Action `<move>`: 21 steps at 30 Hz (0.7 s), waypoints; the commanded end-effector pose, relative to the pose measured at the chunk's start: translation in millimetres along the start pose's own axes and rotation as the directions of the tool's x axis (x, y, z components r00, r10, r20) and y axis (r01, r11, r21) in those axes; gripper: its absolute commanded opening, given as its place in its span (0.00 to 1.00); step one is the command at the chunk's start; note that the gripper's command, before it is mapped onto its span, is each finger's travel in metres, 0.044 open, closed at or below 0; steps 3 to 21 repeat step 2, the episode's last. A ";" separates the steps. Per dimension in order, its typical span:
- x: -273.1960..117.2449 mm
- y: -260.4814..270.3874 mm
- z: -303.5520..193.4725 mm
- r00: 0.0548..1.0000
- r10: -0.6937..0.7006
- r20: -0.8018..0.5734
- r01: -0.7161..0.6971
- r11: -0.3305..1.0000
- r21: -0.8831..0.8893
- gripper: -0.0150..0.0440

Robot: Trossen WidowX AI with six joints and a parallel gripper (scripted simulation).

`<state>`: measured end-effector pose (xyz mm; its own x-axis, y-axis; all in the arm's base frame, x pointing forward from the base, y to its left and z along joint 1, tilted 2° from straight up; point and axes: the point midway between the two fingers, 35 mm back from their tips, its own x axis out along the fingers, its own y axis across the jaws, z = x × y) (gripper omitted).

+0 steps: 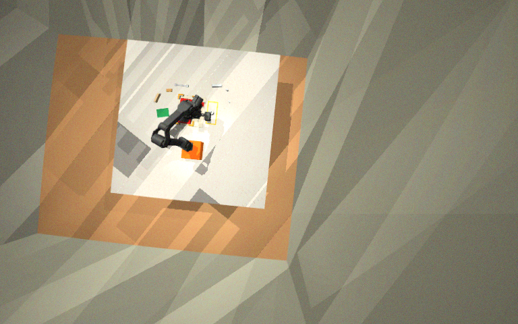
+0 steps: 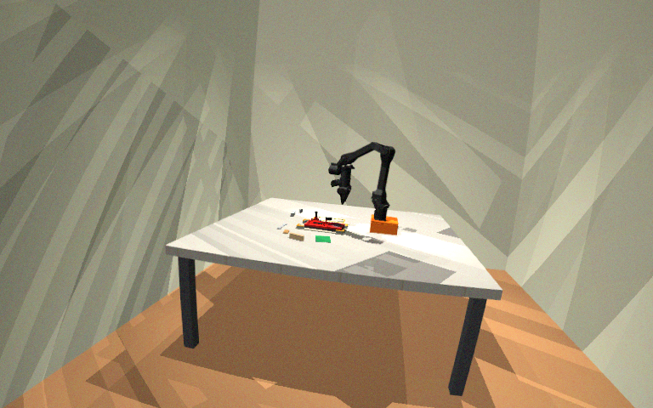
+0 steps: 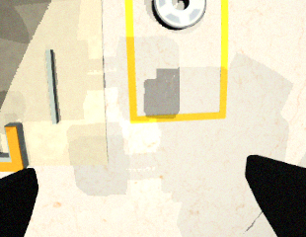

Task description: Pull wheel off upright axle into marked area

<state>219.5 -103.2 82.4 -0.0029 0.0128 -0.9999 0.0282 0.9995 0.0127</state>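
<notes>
Spread wide around nothing, the gripper (image 1: 208, 116) (image 2: 342, 201) (image 3: 143, 174), well above the table (image 1: 237, 176) (image 2: 269, 252) (image 3: 202, 217). Off the axle and inside the yellow outline (image 1: 216, 109) (image 3: 179, 118), the wheel (image 1: 212, 113) (image 3: 165, 19): ahead of the fingertips in the wrist view, well apart. Apparently finished; at most, lift straight up, avoiding any sweep towards the wheel.

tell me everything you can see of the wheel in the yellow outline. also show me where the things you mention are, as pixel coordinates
The wheel (image 3: 191, 16) lies flat inside the yellow outline (image 3: 179, 118), one face up, cut off by the top edge of the wrist view. It is round, with a pale grey-white face, slightly darker patches set around it like gaps between spokes, a hole at the centre and a thin dark rim and side. Its material is hard to tell, perhaps plastic. It rests on the table, off the axle, and the open gripper (image 3: 143, 174) is not touching it.
</notes>
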 end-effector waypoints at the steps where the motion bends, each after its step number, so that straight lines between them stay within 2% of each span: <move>1: -0.2 -0.2 -0.5 1.000 -0.002 -0.002 0.002 1.000 -0.004 1.00; 21: -0.2 -0.2 -0.5 1.000 -0.002 -0.002 0.002 1.000 -0.004 1.00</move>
